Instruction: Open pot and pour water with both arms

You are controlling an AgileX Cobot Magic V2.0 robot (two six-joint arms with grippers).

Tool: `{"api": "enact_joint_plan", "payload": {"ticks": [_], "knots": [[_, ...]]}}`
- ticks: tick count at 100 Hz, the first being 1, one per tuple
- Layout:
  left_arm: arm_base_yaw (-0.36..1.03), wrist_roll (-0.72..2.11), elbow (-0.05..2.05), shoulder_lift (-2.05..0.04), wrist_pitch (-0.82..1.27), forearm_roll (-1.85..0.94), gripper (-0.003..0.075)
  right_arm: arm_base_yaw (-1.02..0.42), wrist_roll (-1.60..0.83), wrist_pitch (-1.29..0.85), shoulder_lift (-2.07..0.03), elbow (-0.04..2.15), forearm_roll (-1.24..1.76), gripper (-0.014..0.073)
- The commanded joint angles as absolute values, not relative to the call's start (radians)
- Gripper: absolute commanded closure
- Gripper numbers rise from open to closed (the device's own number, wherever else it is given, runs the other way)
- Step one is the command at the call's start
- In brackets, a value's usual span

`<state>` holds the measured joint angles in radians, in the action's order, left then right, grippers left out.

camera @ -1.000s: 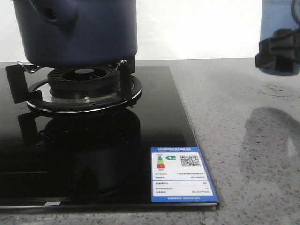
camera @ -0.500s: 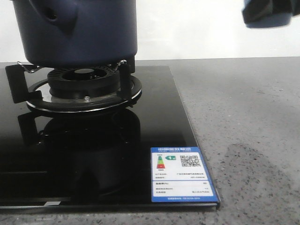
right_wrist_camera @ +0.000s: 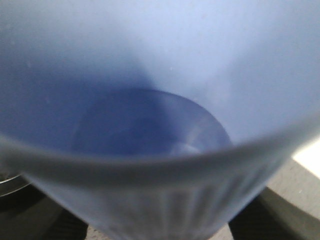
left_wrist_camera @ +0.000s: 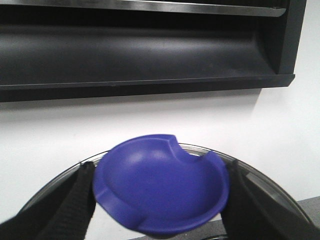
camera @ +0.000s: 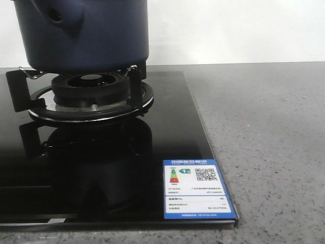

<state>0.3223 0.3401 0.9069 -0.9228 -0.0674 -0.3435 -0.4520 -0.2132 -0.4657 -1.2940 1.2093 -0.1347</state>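
Pot (camera: 86, 33): sits on the burner stand (camera: 91, 96) of the black glass stove (camera: 167, 137), far-left of the front view; top edge cut off, so rim not visible there. Stub w/ round hole (camera: 57, 16) faces fwd-left. Grey speckled tabletop (camera: 264, 142) lies to the right of the stove.

Left pincer (left_wrist_camera: 160, 200): dark fingers (left_wrist_camera: 75, 200) sit on either side of the blue lid knob (left_wrist_camera: 160, 185), w/ the lid's glass-and-metal rim (left_wrist_camera: 260, 175) behind. Jaws look closed onto the knob; contact itself is at frame edge, so firm grip is a judgement. White wall and a dark hood (left_wrist_camera: 145, 50) fill the background, suggesting the lid is lifted and tilted.

Right pincer: fingers not clearly shown in the right wrist view; cannot tell how far open. Pale blue ribbed cup (right_wrist_camera: 150, 140) fills that view, mouth toward camera. Water level inside not readable.

Handling, est.:
- Pot: rigid, matte walls, likely heavy; no need to move it.
- Lid: glass, fragile; hold by knob only, keep clear of the pot rim.
- Cup: light plastic, ribbed wall gives grip; squeeze lightly, mid-wall, tip slowly over the pot opening.
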Motion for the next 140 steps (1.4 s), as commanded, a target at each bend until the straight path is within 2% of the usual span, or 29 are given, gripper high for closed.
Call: {"api": "enact_joint_plan", "payload": {"ticks": [1, 31, 58, 140], "knots": [[0.32, 0.337, 0.944, -0.902, -0.17, -0.339, 0.0393, -0.482, -0.221, -0.451, -1.308, 1.318, -0.219, 0.0264], [0.32, 0.337, 0.944, -0.902, -0.17, -0.338, 0.0393, -0.575, -0.221, -0.627, -1.434, 1.516, -0.391, 0.0264], [0.32, 0.337, 0.944, -0.902, -0.17, -0.338, 0.0393, -0.66, -0.221, -0.725, -1.506, 1.579, -0.631, 0.0264], [0.32, 0.337, 0.944, -0.902, -0.17, -0.336, 0.0393, -0.709, -0.221, -0.658, -1.553, 1.581, -1.042, 0.0265]]}}
